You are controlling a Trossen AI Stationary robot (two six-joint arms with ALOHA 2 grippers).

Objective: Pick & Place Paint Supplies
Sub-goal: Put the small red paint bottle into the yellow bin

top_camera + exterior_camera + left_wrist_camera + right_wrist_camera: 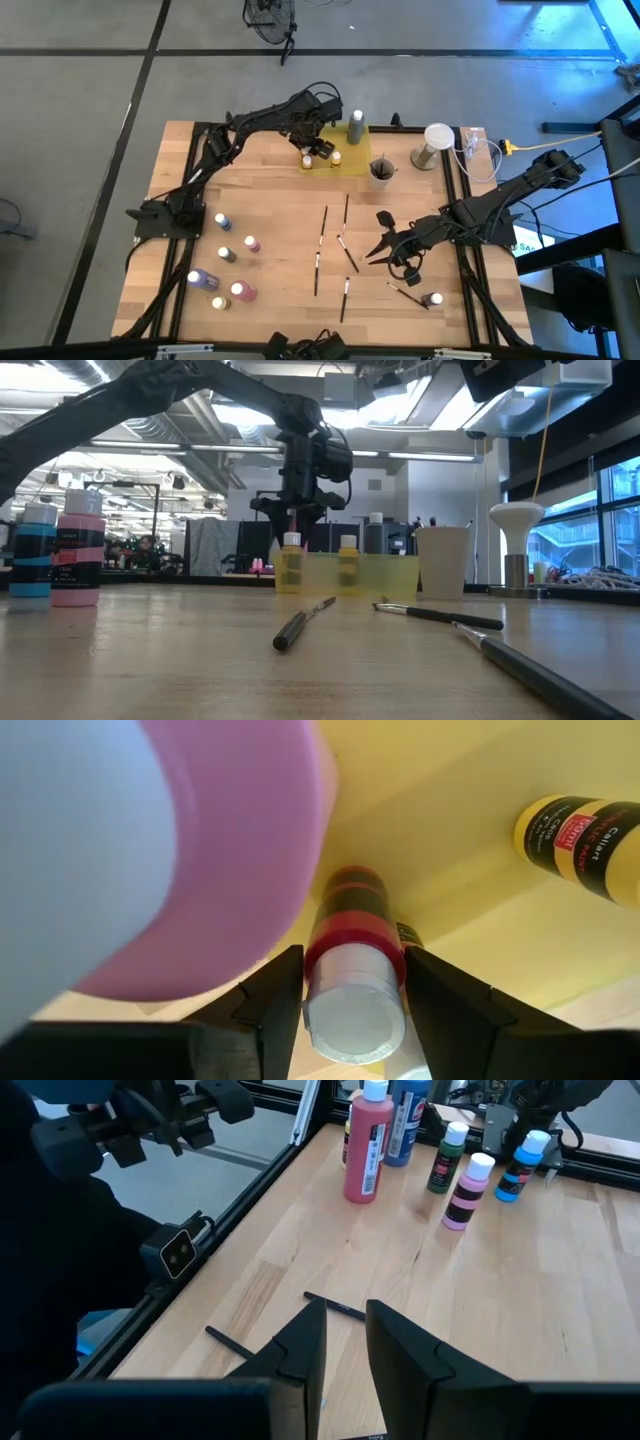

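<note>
Paint bottle [352, 982], round, red-labelled with a pale cap, stands in the translucent yellow tray [352, 160] at the tabletop's far edge, left gripper [350, 1010] fingers straddling it, slightly apart. Right gripper [345, 1342] hovers narrowly parted above thin brushes [345, 255].

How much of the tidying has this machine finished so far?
Only a start. A few bottles stand in the yellow tray, where the left gripper now straddles a red bottle. Still left are six bottles on the table's left, one by the near right corner, and several paintbrushes mid-table. The right gripper hovers beside the brushes, holding nothing.
</note>
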